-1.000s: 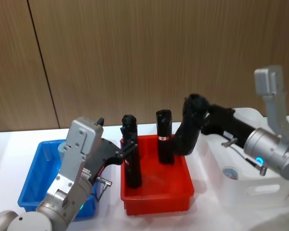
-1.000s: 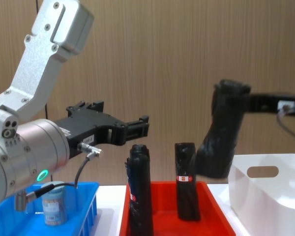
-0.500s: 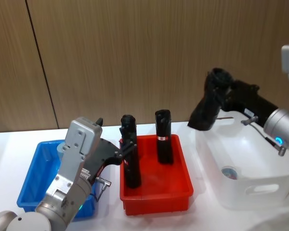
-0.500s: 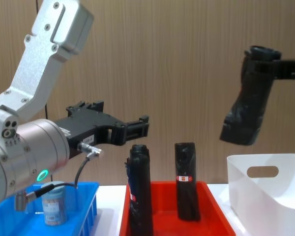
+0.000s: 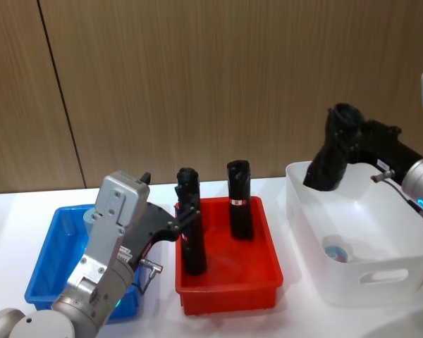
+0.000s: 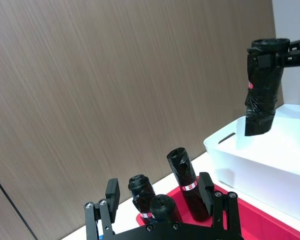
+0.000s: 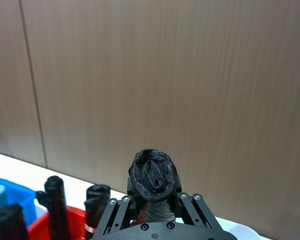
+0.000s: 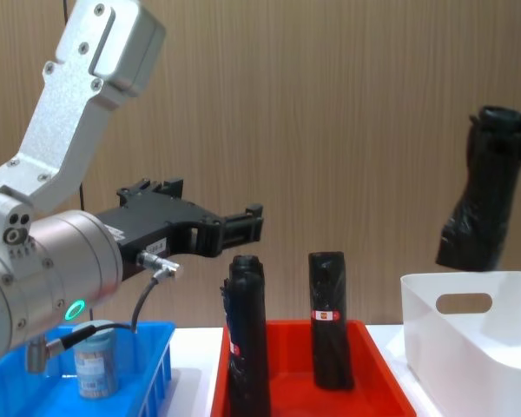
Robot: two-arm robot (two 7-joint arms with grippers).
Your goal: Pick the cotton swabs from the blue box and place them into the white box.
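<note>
A white table (image 5: 14,211) before a wood-panelled wall (image 5: 197,77) carries the blue box (image 5: 53,264) at its left with one of the cotton swabs (image 8: 96,365), a red bin (image 5: 229,282) mid-table and the white box (image 5: 366,264) at its right with another swab jar (image 5: 335,251). The right gripper (image 5: 354,135), clamped on a black roll (image 5: 331,158), has carried it from above the red bin to over the white box. The left gripper (image 8: 243,228) stays by the left edge of the red bin, fingers apart and empty.

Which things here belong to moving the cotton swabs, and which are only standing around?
Belong to the job:
- blue box, with one cotton swab jar inside
- white box, with one swab jar already at its bottom

Only standing around:
- red box with three black rolls
- a fourth black roll, held by the right gripper above the white box

The left gripper hangs open by the left edge of the red box.
</note>
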